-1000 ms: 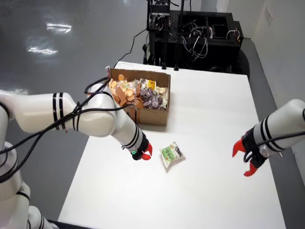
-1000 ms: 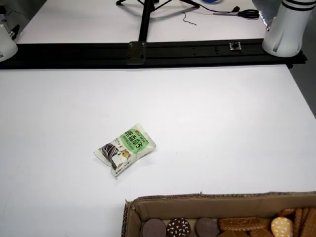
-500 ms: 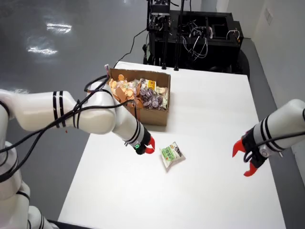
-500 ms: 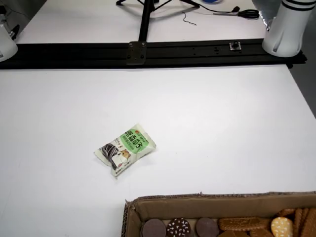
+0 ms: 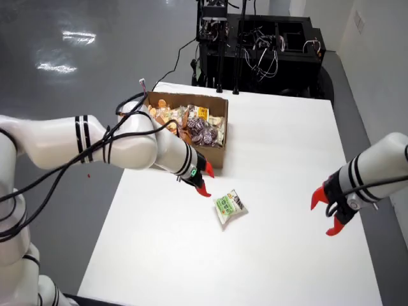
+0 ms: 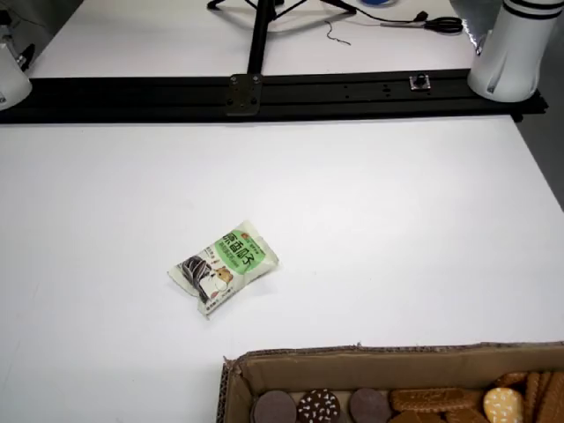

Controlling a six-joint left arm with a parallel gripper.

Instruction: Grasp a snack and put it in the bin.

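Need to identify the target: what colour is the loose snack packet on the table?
Green and white snack packet, with a dark end; clearest in the view facing the black rail.

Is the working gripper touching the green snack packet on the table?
Apart: the overhead view shows white table between the gripper and the snack packet.

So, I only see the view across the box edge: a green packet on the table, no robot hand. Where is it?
Observer: In the view from above, the gripper hangs in front of the cardboard box, up-left of the green packet, not touching it.
Visitor: Holding anything?
Observer: No, its red fingers are apart and empty.
Visitor: Any other robot?
Observer: A second gripper sits near the right edge of the table, seen from above.
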